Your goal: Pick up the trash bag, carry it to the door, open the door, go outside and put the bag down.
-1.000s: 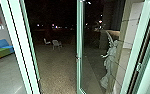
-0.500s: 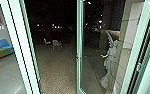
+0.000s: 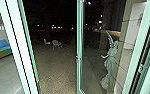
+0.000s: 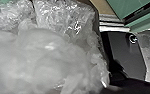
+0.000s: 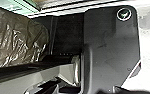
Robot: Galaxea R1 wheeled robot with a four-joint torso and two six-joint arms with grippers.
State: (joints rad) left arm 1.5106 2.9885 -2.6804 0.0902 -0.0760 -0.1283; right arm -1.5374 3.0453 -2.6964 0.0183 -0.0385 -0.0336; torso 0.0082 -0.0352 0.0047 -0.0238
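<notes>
Since earlier frame: robot has edged along slightly, head view shifting with it. Glass door (image 3: 79,37) open onto dark yard (image 3: 56,72). Trash bag (image 4: 53,57), shiny, crumpled plastic, beside robot's base. Left pincer, right pincer: cannot tell how far open, nor what either holds. Pale chairs (image 3: 56,43) outside; pale statue (image 3: 111,56) behind door's glass; multicoloured sofa (image 3: 1,51) indoors, left.

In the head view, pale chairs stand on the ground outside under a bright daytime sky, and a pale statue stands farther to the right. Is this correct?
Not quite: the sky is dark, not bright, as the head view shows, with small lights in the distance. The pale chairs and the statue are as you say.
</notes>
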